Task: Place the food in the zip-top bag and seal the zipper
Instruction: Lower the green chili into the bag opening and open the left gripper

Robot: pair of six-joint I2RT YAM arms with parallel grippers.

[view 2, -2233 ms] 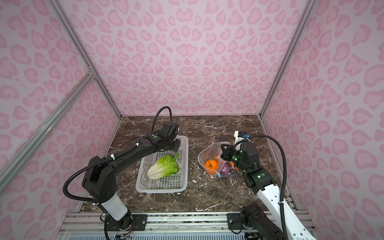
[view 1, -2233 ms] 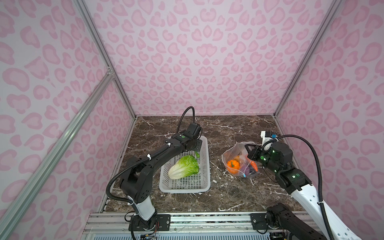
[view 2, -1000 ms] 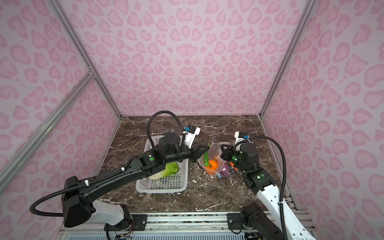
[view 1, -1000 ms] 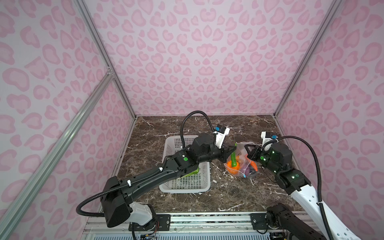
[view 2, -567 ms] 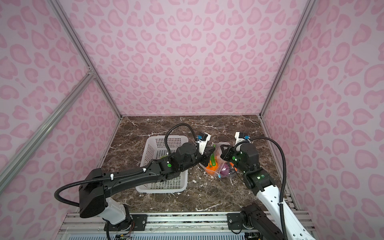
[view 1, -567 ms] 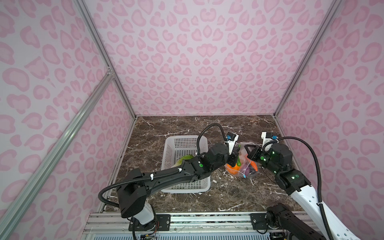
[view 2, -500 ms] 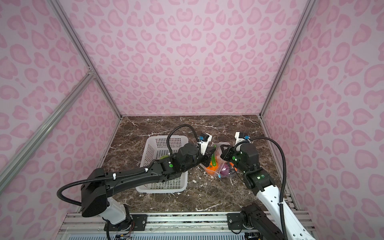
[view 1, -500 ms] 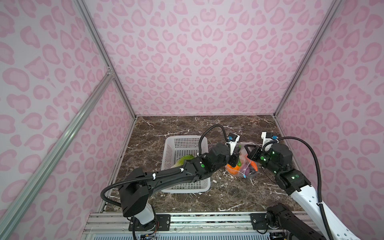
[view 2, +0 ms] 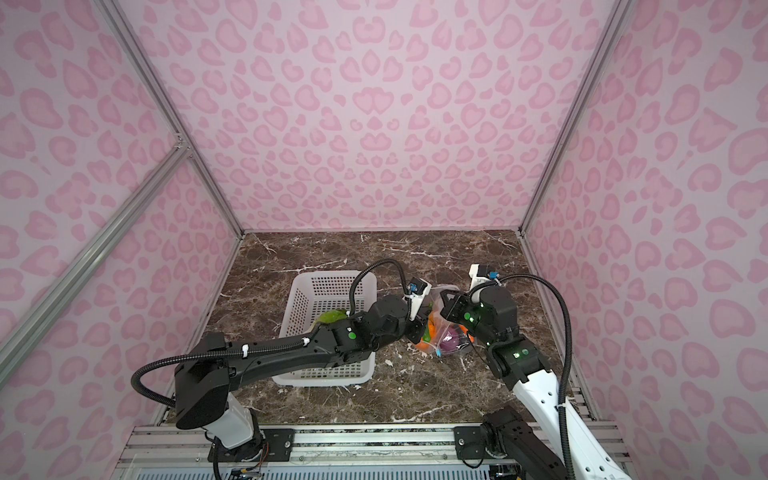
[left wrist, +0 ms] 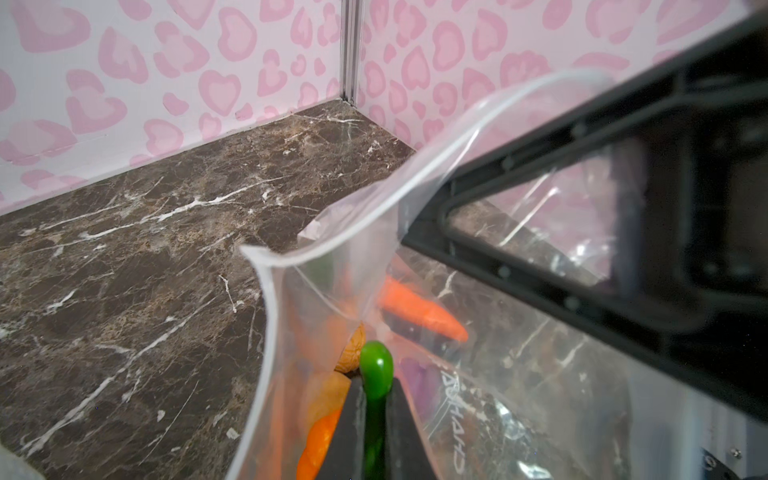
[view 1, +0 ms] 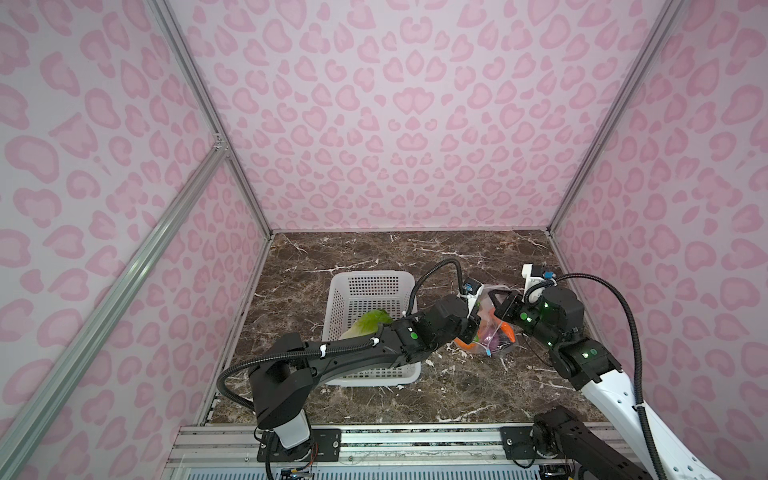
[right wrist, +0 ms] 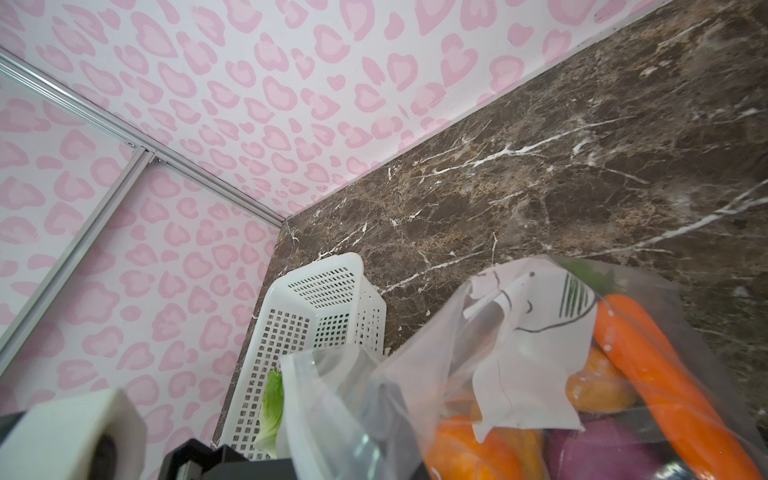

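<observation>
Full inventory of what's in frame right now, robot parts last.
table: 1, dark marble, underneath everything
basket: 1, white, left of centre
lettuce: 1, green-white, in basket
zip-top bag: 1, clear, right of basket, mouth open
carrot: 1, orange, in bag
onion: 1, purple, in bag
rounds: at least 2, orange, in bag
slim piece: 1, green, at bag mouth, in left pincer
left pincer: 1, black, shut on slim piece
right pincer: 1, black, shut on bag's rim
</observation>
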